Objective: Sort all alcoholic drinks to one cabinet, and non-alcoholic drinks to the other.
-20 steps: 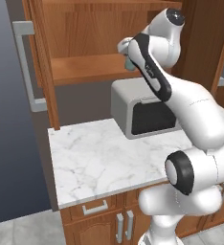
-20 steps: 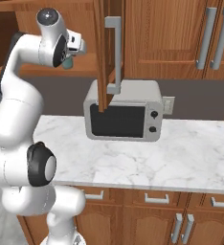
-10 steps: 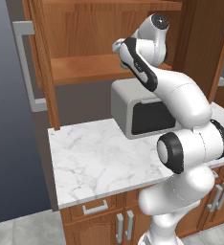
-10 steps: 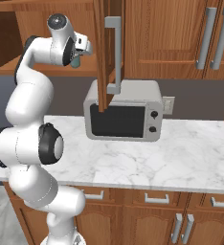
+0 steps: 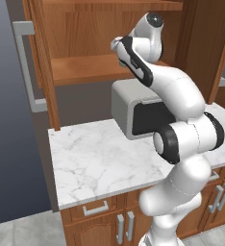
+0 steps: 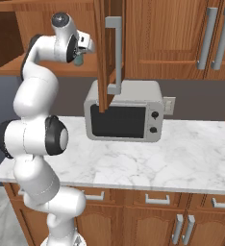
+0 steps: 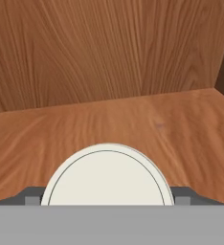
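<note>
My gripper (image 6: 81, 54) is shut on a non-alcoholic drink, the pale teal cup (image 6: 78, 60), up inside the open left cabinet. In the hand view its round whitish lid (image 7: 106, 174) sits between my two dark fingertips (image 7: 31, 195), just above the wooden shelf (image 7: 181, 119). The cabinet's back wall (image 7: 109, 48) is close ahead. In the left base view the hand (image 5: 120, 48) is at the shelf (image 5: 85, 67), with the cup hidden behind the arm. The alcoholic drinks are out of view.
A grey microwave (image 6: 124, 115) stands on the marble counter (image 6: 181, 158) under the cabinets. An open cabinet door with a grey handle (image 6: 115, 53) hangs just right of my hand. Another open door with a long handle (image 5: 28, 67) is at the left.
The arm has swung its upper links round and carried the cup a little farther in over the shelf. The grip on the cup is the same.
</note>
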